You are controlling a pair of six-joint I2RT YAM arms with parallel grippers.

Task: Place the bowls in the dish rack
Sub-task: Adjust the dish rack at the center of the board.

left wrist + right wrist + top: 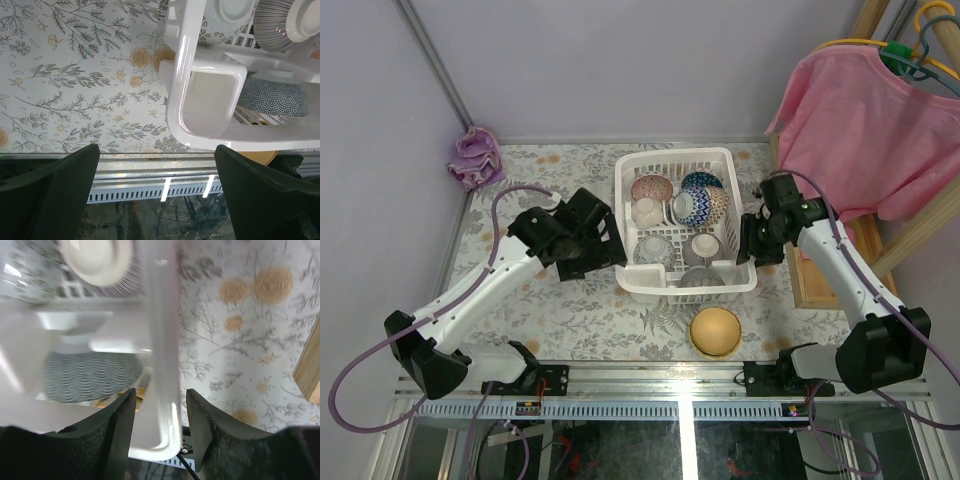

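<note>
The white dish rack (685, 160) stands in the middle of the floral worktop (570, 310), and most of the bowls are already in it. A pink-red patterned bowl (651, 188) and a blue-white netted bowl (703, 205) lean in the far half, with a small whitish bowl (647, 211) just in front of the pink one. Three greyish bowls fill the near half. A tan-yellow bowl (715, 331) is still outside, on the worktop just in front of the rack's near wall.

The left end effector (605, 245) hovers just beside the rack's left wall. Its fingers (50, 192) are spread wide and hold nothing.

The right end effector (750, 240) sits at the rack's right wall. In the blurred right wrist view its fingers (205, 435) are set narrow and straddle the rim, one inside and one outside. A sliver of gap shows by the outer one, so it is not clamped.

A purple cloth (475, 158) lies in the far left corner, and a pink shirt (865, 130) hangs on the right.
</note>
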